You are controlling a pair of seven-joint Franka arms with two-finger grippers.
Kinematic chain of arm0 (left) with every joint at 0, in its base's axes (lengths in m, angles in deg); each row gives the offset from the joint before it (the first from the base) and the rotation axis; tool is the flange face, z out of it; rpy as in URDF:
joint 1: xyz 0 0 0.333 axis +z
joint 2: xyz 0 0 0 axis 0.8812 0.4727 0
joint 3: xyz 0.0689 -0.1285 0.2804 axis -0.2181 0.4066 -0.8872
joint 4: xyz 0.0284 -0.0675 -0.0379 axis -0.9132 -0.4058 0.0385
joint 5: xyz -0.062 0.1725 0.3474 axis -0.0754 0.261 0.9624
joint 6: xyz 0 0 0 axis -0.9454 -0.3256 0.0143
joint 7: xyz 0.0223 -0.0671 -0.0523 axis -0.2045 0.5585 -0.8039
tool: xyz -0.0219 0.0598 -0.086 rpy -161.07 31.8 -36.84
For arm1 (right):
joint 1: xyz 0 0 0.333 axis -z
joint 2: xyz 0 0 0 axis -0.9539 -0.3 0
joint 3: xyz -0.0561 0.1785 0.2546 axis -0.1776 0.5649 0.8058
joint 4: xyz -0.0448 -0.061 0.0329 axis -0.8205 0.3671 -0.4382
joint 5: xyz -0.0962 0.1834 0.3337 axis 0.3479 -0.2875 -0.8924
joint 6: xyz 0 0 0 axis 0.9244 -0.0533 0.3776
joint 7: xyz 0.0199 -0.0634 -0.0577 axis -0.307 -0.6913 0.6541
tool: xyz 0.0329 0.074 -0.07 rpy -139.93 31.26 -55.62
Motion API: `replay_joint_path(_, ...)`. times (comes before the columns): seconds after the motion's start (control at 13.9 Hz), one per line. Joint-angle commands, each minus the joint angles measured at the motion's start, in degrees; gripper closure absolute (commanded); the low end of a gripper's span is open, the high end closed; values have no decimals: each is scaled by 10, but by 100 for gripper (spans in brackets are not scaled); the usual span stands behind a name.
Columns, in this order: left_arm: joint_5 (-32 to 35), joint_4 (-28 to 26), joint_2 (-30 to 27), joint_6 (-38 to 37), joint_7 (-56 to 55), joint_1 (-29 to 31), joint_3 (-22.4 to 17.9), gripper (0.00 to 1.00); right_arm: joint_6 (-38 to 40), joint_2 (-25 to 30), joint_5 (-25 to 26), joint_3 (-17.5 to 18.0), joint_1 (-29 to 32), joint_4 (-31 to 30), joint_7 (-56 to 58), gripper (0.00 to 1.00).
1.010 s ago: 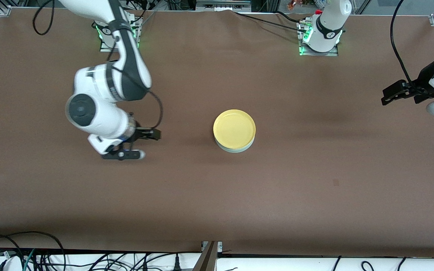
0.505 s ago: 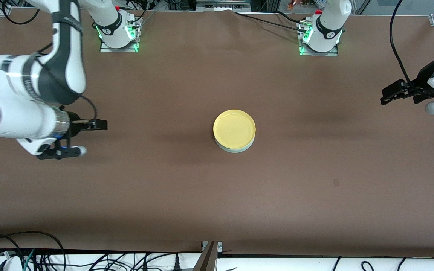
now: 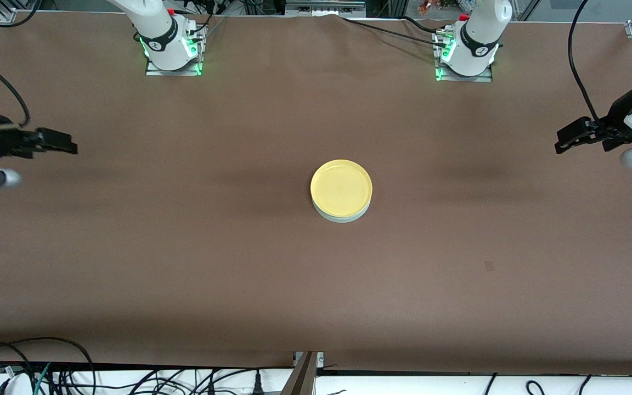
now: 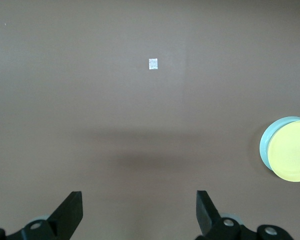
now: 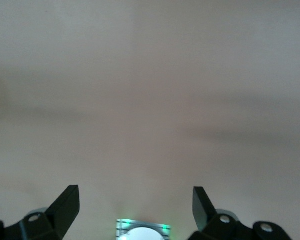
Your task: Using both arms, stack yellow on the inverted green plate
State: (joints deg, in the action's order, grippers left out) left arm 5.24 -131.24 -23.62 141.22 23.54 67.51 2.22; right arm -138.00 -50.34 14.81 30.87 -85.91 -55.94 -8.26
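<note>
The yellow plate (image 3: 341, 187) sits on top of the pale green plate (image 3: 343, 218) in the middle of the table; only the green plate's edge shows beneath it. Both also show in the left wrist view, yellow (image 4: 291, 151) over green (image 4: 266, 142). My right gripper (image 3: 70, 147) is open and empty, up over the right arm's end of the table, well away from the plates. It is open in the right wrist view (image 5: 136, 206) too. My left gripper (image 3: 562, 144) waits open and empty over the left arm's end; in the left wrist view (image 4: 140, 210) its jaws stand wide apart.
The two arm bases (image 3: 172, 44) (image 3: 467, 52) stand at the table's edge farthest from the front camera. A small pale mark (image 4: 153, 63) lies on the brown tabletop (image 3: 239, 263). Cables (image 3: 47, 373) run along the nearest edge. An arm base with green lights (image 5: 142, 231) shows in the right wrist view.
My right arm has swung away from the stacked plates toward its end of the table, gripper open and empty. The plates and the left arm have not moved.
</note>
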Motion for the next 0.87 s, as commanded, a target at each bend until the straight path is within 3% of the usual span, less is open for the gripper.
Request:
replay_joint_path(0.0, -14, 19, 8, -13, 9, 1, 2, 0, -3, 67, 30, 44, 41, -28, -2, 0)
replay_joint_path(0.22, -14, 20, 8, -13, 9, 3, 2, 0, -2, 109, 33, 65, 69, -60, -3, 0)
replay_joint_path(0.43, -14, 19, 8, -13, 9, 1, 2, 0, 6, 150, 33, 111, 106, -108, -57, 0)
replay_joint_path(0.79, -14, 19, 8, -13, 9, 3, 2, 0, 21, 129, 31, 104, 108, -88, -75, 0)
